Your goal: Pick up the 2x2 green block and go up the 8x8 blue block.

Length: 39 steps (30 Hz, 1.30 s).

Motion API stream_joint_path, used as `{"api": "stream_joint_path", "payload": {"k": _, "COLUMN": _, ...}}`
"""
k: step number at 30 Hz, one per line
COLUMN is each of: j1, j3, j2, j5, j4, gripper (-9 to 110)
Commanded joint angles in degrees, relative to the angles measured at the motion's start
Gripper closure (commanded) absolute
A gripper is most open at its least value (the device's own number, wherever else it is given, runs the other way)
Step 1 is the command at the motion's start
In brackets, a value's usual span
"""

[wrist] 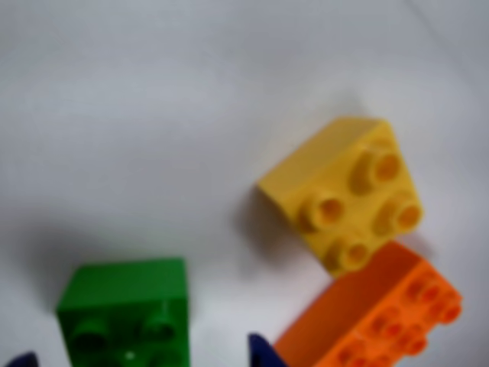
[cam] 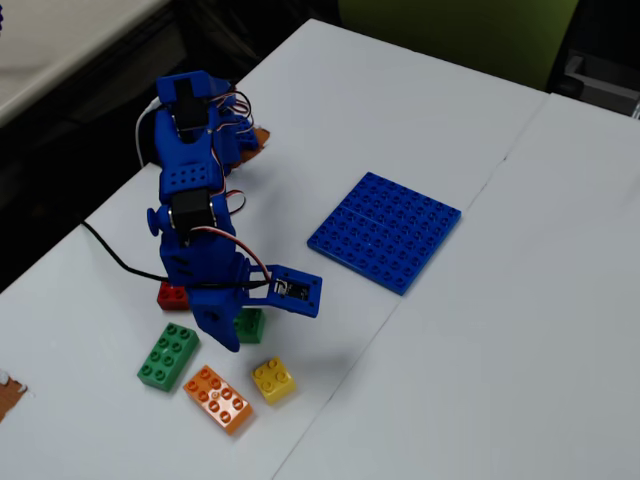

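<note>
The 2x2 green block [wrist: 126,313] lies on the white table at the bottom left of the wrist view. It sits between the two dark blue fingertips of my gripper [wrist: 143,358], which is open and straddles it without closing on it. In the fixed view the gripper [cam: 238,332] is lowered over the green block [cam: 251,325], which the arm partly hides. The 8x8 blue block [cam: 385,230] lies flat on the table to the upper right, well apart from the gripper and out of the wrist view.
A yellow 2x2 brick [wrist: 344,195] [cam: 273,380] and an orange brick [wrist: 382,313] [cam: 218,398] lie close beside the gripper. A longer green brick [cam: 167,357] and a red brick [cam: 172,295] lie near the arm. The table edge runs along the left.
</note>
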Motion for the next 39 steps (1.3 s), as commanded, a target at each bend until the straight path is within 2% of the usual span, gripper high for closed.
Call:
{"api": "stream_joint_path", "payload": {"k": 1, "j1": -1.1, "j3": -2.5, "j2": 0.0, "j5": 0.8, "j4": -0.7, "gripper": 68}}
{"api": "stream_joint_path", "payload": {"k": 7, "j1": -2.3, "j3": -1.9, "j2": -1.4, "j5": 2.3, "j4": -0.7, "gripper": 70}}
{"api": "stream_joint_path", "payload": {"k": 15, "j1": -3.0, "j3": -1.2, "j2": -1.4, "j5": 4.4, "j4": -0.9, "gripper": 81}}
{"api": "stream_joint_path", "payload": {"k": 25, "j1": -2.5, "j3": -0.8, "j2": -1.4, "j5": 4.3, "j4": -0.2, "gripper": 82}}
{"api": "stream_joint_path", "payload": {"k": 32, "j1": -1.9, "j3": -0.4, "j2": 0.0, "j5": 5.0, "j4": 1.1, "gripper": 95}}
{"api": "stream_joint_path", "payload": {"k": 39, "j1": -1.2, "j3": -0.2, "j2": 4.7, "j5": 6.9, "j4": 6.1, "gripper": 97}}
